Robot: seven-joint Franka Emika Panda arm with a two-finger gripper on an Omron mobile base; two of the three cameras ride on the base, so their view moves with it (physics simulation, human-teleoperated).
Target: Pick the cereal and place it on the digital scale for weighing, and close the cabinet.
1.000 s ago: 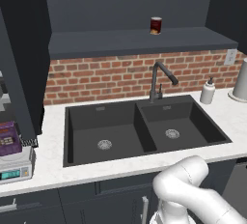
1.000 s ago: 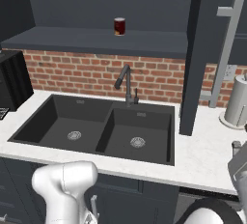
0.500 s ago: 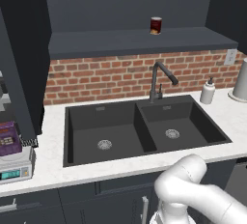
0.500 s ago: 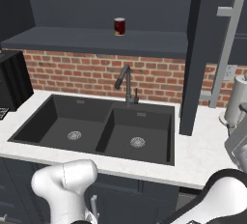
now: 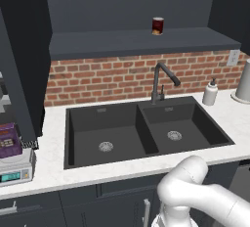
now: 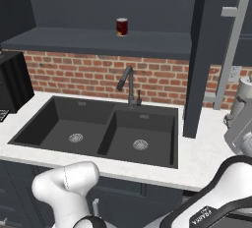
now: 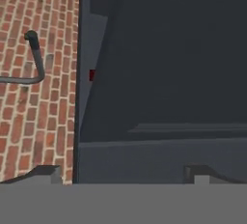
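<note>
A: Cabinet (image 6: 202, 55) first. Its door stands swung out, edge-on in the right base view, bar handle (image 6: 229, 57) facing right. Not yet closed.

B: Arm?

A: Far off to the right, beside that door. Hand view looks along a dark door panel (image 7: 169, 73) with the brick backsplash (image 7: 38, 97) and faucet (image 7: 34, 59) rolled sideways. Fingers (image 7: 43, 174) show as two dark tips set well apart, nothing between them, so open and empty.

B: Cereal?

A: Purple box (image 5: 10, 140) already sits on top of the digital scale (image 5: 17, 170), far left counter, display lit. That half looks done.

B: Risks?

A: Judgement only: the camera is very close to the panel, so a push off the door's edge could slip or jam a finger. A wide elbow swing might clip the paper towel roll on the right counter. Red can (image 5: 157, 26) on the shelf is well apart, low concern.
</note>
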